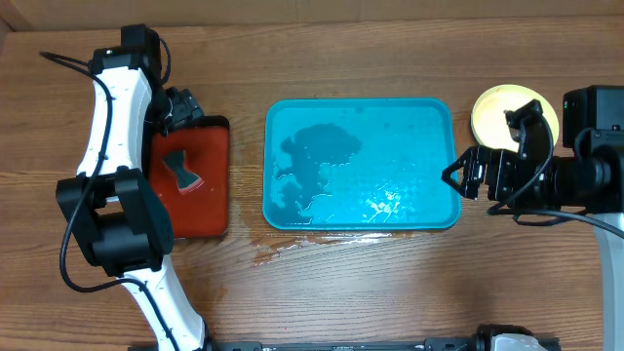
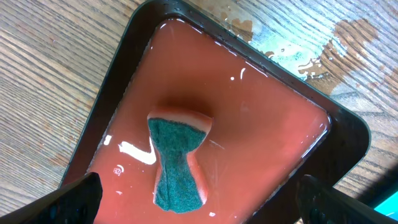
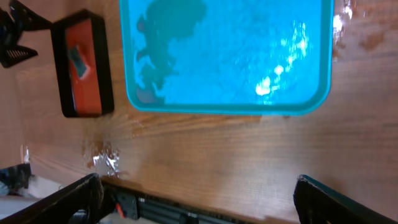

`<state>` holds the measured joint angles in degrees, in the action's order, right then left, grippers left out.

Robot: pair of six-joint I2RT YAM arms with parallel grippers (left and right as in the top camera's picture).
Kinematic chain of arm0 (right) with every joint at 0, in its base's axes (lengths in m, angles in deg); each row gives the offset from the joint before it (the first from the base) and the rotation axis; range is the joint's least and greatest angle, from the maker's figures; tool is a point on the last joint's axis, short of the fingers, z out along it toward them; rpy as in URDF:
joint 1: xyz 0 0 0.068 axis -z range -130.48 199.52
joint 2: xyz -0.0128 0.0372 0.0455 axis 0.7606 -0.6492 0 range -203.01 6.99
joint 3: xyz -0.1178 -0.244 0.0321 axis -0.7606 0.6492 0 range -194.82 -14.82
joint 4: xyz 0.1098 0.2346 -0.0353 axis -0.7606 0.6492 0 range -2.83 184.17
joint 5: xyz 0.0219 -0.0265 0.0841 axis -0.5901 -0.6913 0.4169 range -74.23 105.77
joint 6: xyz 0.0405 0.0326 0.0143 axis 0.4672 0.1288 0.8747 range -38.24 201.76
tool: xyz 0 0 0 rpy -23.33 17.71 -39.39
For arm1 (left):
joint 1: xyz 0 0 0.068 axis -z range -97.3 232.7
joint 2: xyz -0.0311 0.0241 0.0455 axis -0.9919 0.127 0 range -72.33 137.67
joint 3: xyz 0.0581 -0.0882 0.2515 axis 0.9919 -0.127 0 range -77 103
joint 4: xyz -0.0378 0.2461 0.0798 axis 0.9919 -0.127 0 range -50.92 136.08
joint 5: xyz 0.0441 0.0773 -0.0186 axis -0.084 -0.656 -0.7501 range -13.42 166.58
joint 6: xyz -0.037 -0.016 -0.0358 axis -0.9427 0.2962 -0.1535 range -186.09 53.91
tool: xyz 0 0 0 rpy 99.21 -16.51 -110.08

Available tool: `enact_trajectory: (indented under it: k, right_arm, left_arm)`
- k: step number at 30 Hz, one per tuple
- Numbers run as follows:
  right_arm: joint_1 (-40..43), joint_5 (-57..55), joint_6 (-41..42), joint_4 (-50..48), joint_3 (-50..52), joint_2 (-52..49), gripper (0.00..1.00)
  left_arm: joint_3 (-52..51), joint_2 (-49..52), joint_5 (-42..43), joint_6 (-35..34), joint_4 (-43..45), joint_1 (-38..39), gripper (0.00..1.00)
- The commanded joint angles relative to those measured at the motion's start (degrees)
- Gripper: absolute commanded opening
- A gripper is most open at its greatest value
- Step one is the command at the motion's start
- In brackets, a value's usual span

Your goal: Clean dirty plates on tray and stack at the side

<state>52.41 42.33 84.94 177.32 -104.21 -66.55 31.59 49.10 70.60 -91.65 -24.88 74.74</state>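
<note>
The turquoise tray (image 1: 390, 136) lies at the table's middle, wet, with no plates on it; it also shows in the right wrist view (image 3: 227, 56). A pale yellow-green plate (image 1: 499, 109) sits on the table at the far right, partly hidden by my right arm; I cannot tell whether others lie under it. My right gripper (image 1: 458, 178) is open and empty just off the tray's right edge; its fingers (image 3: 199, 199) hang over bare wood. My left gripper (image 1: 181, 105) is open and empty above the red tray; its fingers (image 2: 199, 202) hang over the tray's back edge, behind the green sponge (image 2: 177, 165).
The small red tray with a black rim (image 1: 210, 200) stands left of the turquoise tray and holds reddish water and the sponge (image 1: 182, 171). Spilled water (image 1: 278, 249) lies on the wood by the turquoise tray's front left corner.
</note>
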Motion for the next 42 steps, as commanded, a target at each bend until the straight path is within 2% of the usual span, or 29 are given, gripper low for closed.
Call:
enact_trajectory:
  k: [1,5,8,18,27,42]
  right_arm:
    - [-0.3,-0.1,-0.2,-1.6,0.3,1.9,1.0]
    - [-0.4,-0.1,-2.9,-7.1,3.2,4.9,1.0]
    - [-0.5,-0.2,-3.6,-14.4,9.2,10.3,1.0]
    - [-0.6,-0.1,-3.6,-44.0,42.3,37.6,1.0]
    - [-0.6,-1.0,-3.4,-59.3,61.9,56.8,1.0]
    - [-1.9,-7.9,-3.1,-87.2,81.7,68.0,1.0]
  left_arm:
    - [0.6,0.0,0.3,-0.2,-0.1,0.2,1.0]
    - [0.6,0.0,0.3,-0.2,-0.1,0.1,1.0]
    - [0.6,0.0,0.3,-0.2,-0.1,0.1,1.0]
    - [0.6,0.0,0.3,-0.2,-0.1,0.2,1.0]
    - [0.6,0.0,0.3,-0.2,-0.1,0.1,1.0]
    - [0.6,0.0,0.3,-0.2,-0.1,0.5,1.0]
